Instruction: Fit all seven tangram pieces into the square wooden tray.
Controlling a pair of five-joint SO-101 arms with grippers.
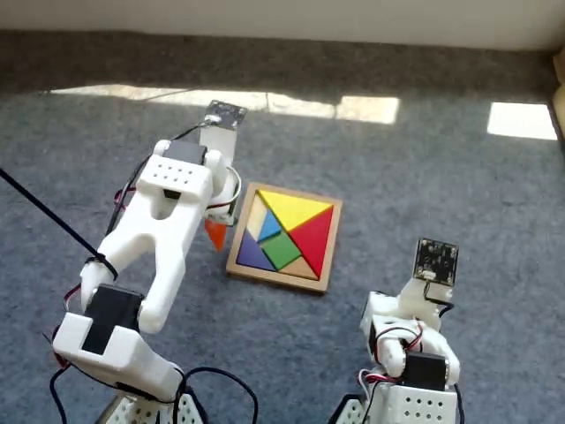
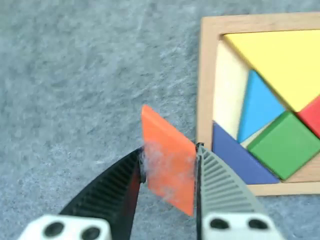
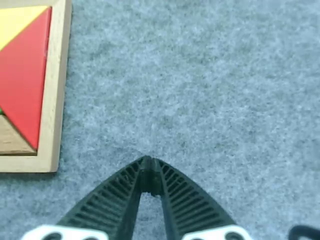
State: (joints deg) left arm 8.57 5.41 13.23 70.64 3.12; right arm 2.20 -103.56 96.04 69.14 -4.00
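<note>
One pc (image 1: 214, 234) just L of tray (image 1: 281, 277)

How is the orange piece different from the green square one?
The orange slanted four-sided wooden piece is a parallelogram; the green wooden square piece has square corners. The orange piece is pinched in the left gripper; the green square is not held. The orange piece is outside the square wooden tray, over the grey carpet; the green square lies inside the tray. Both are flat, four-sided tangram pieces.
</note>
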